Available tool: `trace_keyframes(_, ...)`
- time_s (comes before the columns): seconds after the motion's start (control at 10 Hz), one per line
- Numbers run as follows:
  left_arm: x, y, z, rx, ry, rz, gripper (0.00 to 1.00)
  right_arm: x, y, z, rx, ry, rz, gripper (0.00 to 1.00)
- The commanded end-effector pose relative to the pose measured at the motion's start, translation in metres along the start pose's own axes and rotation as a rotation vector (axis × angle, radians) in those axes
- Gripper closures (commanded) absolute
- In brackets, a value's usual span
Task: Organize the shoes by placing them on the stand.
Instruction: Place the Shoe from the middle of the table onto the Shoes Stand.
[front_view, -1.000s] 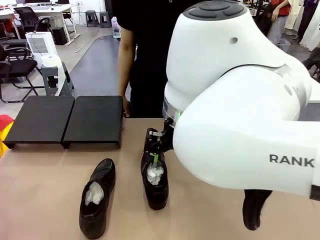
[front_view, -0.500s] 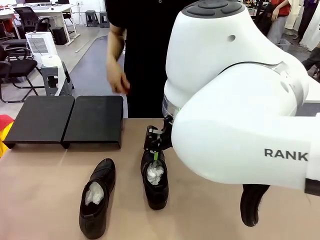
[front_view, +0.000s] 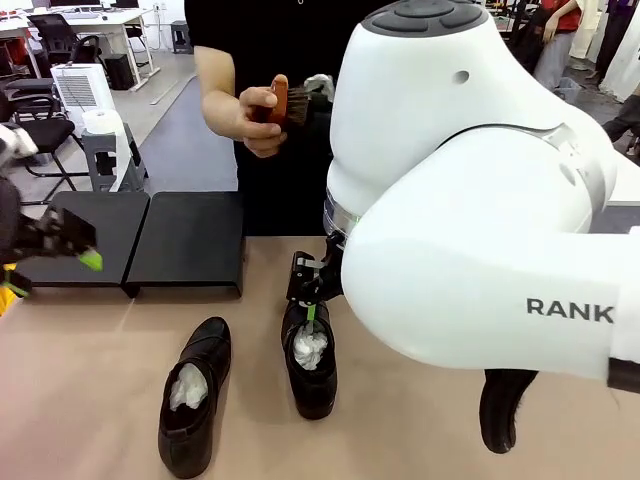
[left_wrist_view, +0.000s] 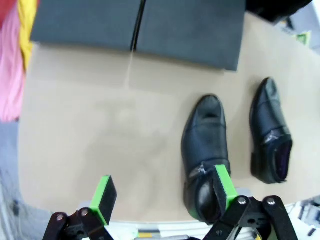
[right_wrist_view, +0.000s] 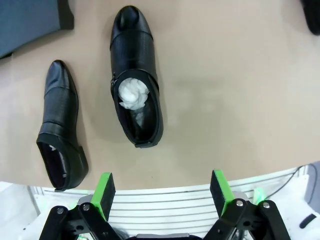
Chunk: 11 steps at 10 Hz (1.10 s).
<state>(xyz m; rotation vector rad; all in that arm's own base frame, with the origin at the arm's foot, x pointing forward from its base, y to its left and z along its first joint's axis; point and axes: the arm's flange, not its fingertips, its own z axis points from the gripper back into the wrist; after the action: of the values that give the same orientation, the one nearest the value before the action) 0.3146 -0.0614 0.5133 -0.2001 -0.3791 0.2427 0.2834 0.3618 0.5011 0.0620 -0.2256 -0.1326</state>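
Two glossy black shoes lie on the tan table: a left one (front_view: 195, 395) and a right one (front_view: 310, 360) stuffed with white paper. The black stand (front_view: 140, 245) sits at the back left. My right gripper (front_view: 310, 290) hangs open high above the right shoe. From its wrist, that gripper (right_wrist_view: 161, 194) looks down on this shoe (right_wrist_view: 135, 95) and its neighbour (right_wrist_view: 60, 125). My left gripper (front_view: 55, 270), blurred, hovers open in front of the stand; the left gripper (left_wrist_view: 165, 190) is high over two shoes (left_wrist_view: 205, 155) (left_wrist_view: 272, 132) and the stand (left_wrist_view: 140, 25).
A person stands behind the table holding a brown brush (front_view: 280, 100) in one hand at chest height. Pink and yellow cloth (left_wrist_view: 12, 60) lies off the table's left edge. Bare tabletop (front_view: 80, 380) spreads in front of the stand.
My left gripper has swung into the front view at the left edge. The person's hand has risen from the table to chest height with a brush. The right arm has barely moved.
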Motion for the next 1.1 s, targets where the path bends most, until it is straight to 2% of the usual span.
trace_keyframes(0.0, 0.012, 0.016, 0.012, -0.036, -0.055, -0.043, 0.0, 0.002, 0.003, 0.001, 0.006, 0.006, -0.021, 0.0)
trace_keyframes(0.1, 0.012, 0.016, 0.012, -0.036, -0.055, -0.043, 0.0, 0.002, 0.003, 0.001, 0.006, 0.006, -0.021, 0.0)
trace_keyframes(0.2, -0.001, -0.003, -0.001, 0.001, 0.004, 0.0, 0.0, 0.002, 0.003, 0.001, 0.006, 0.006, -0.021, 0.0)
trace_keyframes(0.3, -0.01, -0.01, -0.016, 0.038, 0.09, -0.034, 0.0, 0.002, 0.003, 0.001, 0.006, 0.006, -0.021, 0.0)
trace_keyframes(0.4, -0.038, -0.021, -0.053, 0.037, 0.239, -0.083, 0.0, 0.002, 0.003, 0.001, 0.006, 0.006, -0.021, 0.0)
trace_keyframes(0.5, -0.06, -0.024, -0.076, 0.025, 0.313, -0.137, 0.0, 0.002, 0.003, 0.001, 0.006, 0.006, -0.021, 0.0)
trace_keyframes(0.7, -0.089, -0.012, -0.104, 0.022, 0.411, -0.119, 0.0, 0.002, 0.003, 0.001, 0.006, 0.006, -0.021, 0.0)
trace_keyframes(1.0, -0.112, -0.012, -0.144, 0.084, 0.464, -0.213, 0.0, 0.002, 0.003, 0.001, 0.006, 0.006, -0.021, 0.0)
